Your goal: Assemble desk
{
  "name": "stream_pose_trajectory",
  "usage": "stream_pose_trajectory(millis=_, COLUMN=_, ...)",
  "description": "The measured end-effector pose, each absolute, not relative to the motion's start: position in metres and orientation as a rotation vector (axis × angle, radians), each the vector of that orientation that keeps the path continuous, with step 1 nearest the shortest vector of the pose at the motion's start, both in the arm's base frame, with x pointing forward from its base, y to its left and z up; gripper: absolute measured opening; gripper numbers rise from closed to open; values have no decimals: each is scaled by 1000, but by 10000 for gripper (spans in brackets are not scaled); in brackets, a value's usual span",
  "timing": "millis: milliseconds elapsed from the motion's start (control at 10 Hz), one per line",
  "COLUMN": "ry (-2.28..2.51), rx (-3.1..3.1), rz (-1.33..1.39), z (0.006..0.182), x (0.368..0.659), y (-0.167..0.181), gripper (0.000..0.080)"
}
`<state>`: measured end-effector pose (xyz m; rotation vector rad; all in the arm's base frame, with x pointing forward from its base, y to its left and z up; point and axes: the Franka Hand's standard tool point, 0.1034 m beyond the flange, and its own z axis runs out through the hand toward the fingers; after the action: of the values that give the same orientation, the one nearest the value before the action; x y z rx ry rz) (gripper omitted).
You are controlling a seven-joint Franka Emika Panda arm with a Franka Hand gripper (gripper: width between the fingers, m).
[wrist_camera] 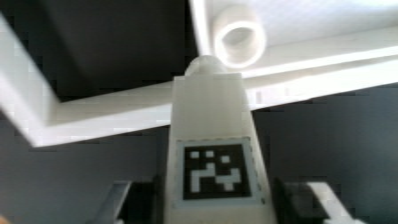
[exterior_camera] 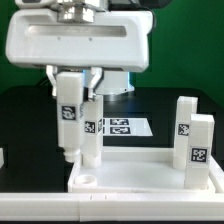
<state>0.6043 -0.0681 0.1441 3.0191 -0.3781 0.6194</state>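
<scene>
The white desk panel (exterior_camera: pixel 140 168) lies flat at the front, with an open round hole (exterior_camera: pixel 88 180) in its near corner on the exterior view's left. My gripper (exterior_camera: pixel 90 103) is shut on a white tagged leg (exterior_camera: pixel 90 135) and holds it upright just above that hole. In the wrist view the leg (wrist_camera: pixel 217 130) runs out from my gripper (wrist_camera: pixel 217 208), and its tip lies just short of the hole (wrist_camera: pixel 240 40) in the panel's rim (wrist_camera: pixel 107 110). Another leg (exterior_camera: pixel 67 118) stands upright at the panel's far corner on the same side. Two legs (exterior_camera: pixel 185 120) (exterior_camera: pixel 200 142) stand upright on the panel's right side.
The marker board (exterior_camera: pixel 122 127) lies on the black table behind the panel. The arm's bulky white body (exterior_camera: pixel 75 40) hangs over the panel's left half. A small white object (exterior_camera: pixel 2 157) shows at the exterior view's left edge.
</scene>
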Motion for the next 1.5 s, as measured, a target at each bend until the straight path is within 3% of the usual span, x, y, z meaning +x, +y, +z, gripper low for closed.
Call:
stream_pose_trajectory(millis=400, ry=-377, rx=3038, rz=592, z=128, x=610, y=-43, gripper=285)
stream_pose_trajectory(millis=1500, ry=-372, rx=3013, rz=566, z=101, x=609, y=-50, gripper=285)
